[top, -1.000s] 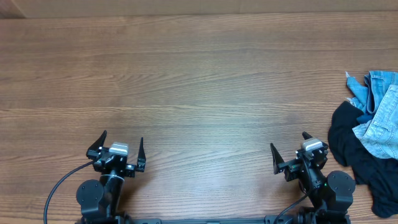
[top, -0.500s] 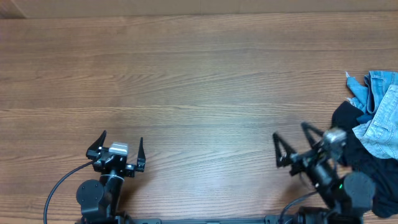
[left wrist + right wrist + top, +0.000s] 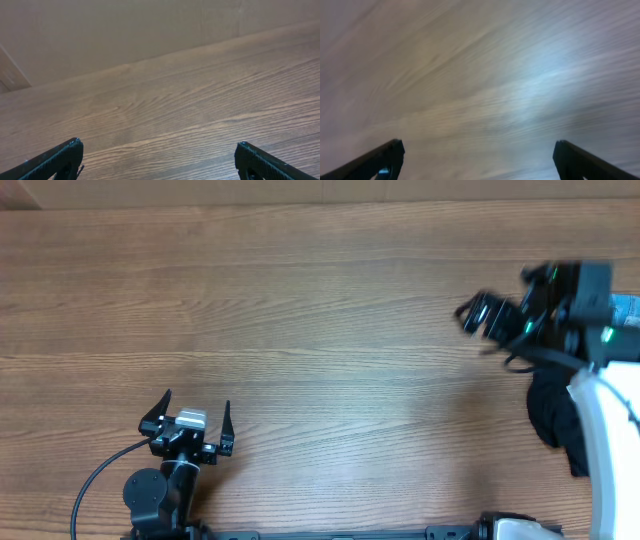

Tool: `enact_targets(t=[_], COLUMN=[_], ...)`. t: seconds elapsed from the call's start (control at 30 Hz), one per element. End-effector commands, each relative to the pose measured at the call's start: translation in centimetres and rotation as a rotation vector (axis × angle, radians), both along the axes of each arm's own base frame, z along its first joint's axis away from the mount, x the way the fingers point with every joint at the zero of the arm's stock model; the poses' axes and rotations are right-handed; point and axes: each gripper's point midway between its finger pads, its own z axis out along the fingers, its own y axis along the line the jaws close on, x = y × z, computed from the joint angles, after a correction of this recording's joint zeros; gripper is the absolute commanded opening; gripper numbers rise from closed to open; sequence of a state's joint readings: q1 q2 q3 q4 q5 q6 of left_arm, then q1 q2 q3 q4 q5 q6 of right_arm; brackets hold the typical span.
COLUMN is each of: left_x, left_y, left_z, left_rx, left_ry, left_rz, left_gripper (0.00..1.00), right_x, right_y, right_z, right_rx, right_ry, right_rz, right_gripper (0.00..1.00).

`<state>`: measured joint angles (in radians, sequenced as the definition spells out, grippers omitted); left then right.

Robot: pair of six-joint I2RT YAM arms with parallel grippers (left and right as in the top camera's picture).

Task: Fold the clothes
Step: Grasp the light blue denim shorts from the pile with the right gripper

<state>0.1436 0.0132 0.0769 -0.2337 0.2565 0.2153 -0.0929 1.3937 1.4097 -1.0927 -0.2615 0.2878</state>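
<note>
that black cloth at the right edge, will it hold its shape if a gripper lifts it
Probably not: the black cloth lies in a rumpled heap, so it should sag and drape from one pinch. Pushed, it would likely bunch on the wooden table rather than slide whole. The right arm hides part of it.

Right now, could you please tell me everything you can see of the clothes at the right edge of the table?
The clothes lie in an unfolded heap on the wooden table at its right edge. Only a lobe of black fabric and a sliver of pale blue denim show in the overhead view; the right arm passes over the rest and hides it. Whether the arm touches the heap cannot be told. Neither wrist view shows it.
</note>
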Motion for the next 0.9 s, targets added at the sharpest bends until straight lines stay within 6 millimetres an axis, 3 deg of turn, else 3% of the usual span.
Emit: enact_targets(t=[0.0, 0.17, 0.3, 0.4, 0.53, 0.67, 0.7, 0.77, 0.8, 0.87], left_x=[0.0, 0.0, 0.0, 0.0, 0.0, 0.0, 0.0, 0.0, 0.0, 0.0], left_y=[0.0, 0.0, 0.0, 0.0, 0.0, 0.0, 0.0, 0.0, 0.0, 0.0], left_z=[0.1, 0.1, 0.1, 0.1, 0.1, 0.1, 0.1, 0.1, 0.1, 0.1], left_rx=[-0.004, -0.004, -0.004, -0.004, -0.004, -0.004, -0.004, -0.004, -0.004, -0.004], left_ry=[-0.007, -0.007, -0.007, -0.007, -0.007, -0.007, -0.007, -0.007, -0.007, -0.007], left_rz=[0.002, 0.002, 0.002, 0.002, 0.002, 0.002, 0.002, 0.002, 0.002, 0.002], left_gripper=[1.00, 1.00, 1.00, 1.00, 1.00, 1.00, 1.00, 1.00, 1.00, 1.00], right_x=[2.8, 0.9, -2.0, -2.6, -2.3, -1.9, -2.1, -2.6, -2.7, -3.0], right_y=[-5.6, -13.9, -21.4, -24.5, -25.6, -26.1, -26.4, -26.4, -26.4, -26.4], right_z=[4.2, 4.2, -0.3, -4.2, -9.5, -11.8, -12.3, -12.6, -12.7, -12.7], right_rx=[-0.270, -0.435, -0.402, -0.354, -0.316, -0.325, -0.342, -0.353, -0.352, -0.362], right_ry=[-0.109, -0.050, 0.141, 0.252, 0.390, 0.432, 0.448, 0.478, 0.483, 0.497], right_rz=[-0.176, -0.577, -0.819, -0.879, -0.873, -0.869, -0.872, -0.872, -0.871, -0.871], right_gripper=[1.00, 1.00, 0.95, 0.91, 0.89, 0.89, 0.83, 0.57, 0.50, 0.51])
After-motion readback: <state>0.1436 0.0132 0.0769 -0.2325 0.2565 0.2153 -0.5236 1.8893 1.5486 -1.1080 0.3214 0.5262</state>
